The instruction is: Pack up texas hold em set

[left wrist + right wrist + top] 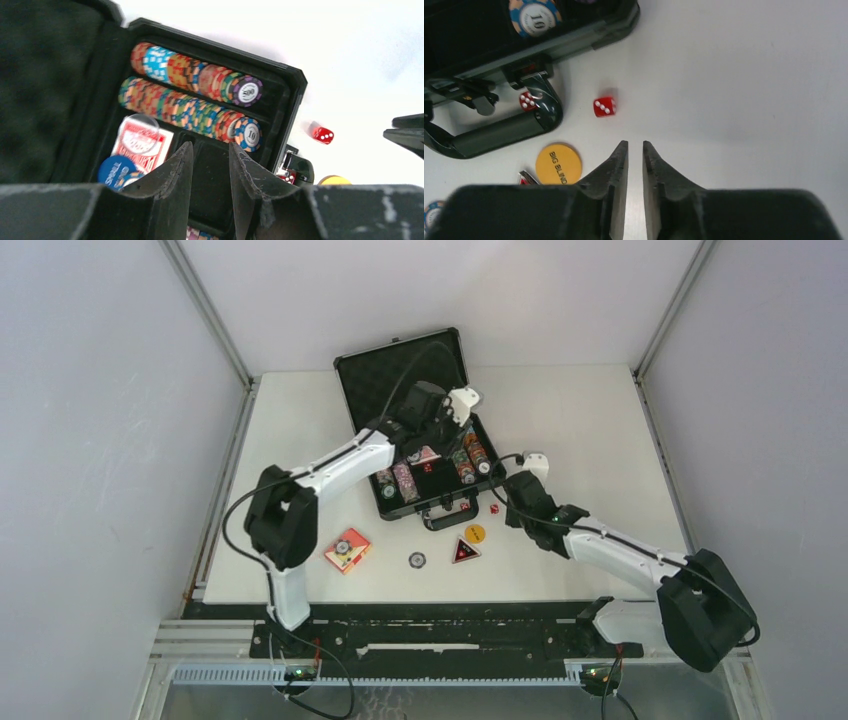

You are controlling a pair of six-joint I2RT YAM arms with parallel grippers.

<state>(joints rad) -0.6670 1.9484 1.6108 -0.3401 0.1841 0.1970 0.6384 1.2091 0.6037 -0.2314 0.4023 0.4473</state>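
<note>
Lying on the table (pixel 600 420) at the near left, a red card box (pixel 347 549) carries one poker chip on top. To its right sit a loose chip (pixel 417 560), a red triangular marker (pixel 465 550) and a yellow "BIG BLIND" button (pixel 558 163).

Farther back at the centre, the briefcase (pixel 365 380) stands open, its foam-lined lid tipped up at the far side. Inside it, two rows of multicoloured chips (pixel 185 107) lie on edge side by side, with a second red card box (pixel 142 145) and a blue disc (pixel 116 169) in the tray beside them.

The left gripper (pixel 210 147) hangs over the case's tray, its fingers a narrow gap apart with nothing between them.

One red die (pixel 528 100) lies inside the loop of the case's handle (pixel 499 132). Another die (pixel 604 106) lies just right of the handle on bare table.

The right gripper (pixel 635 144) hovers near that second die, to the right of it. Its fingers stand only a slim gap apart and hold nothing.
</note>
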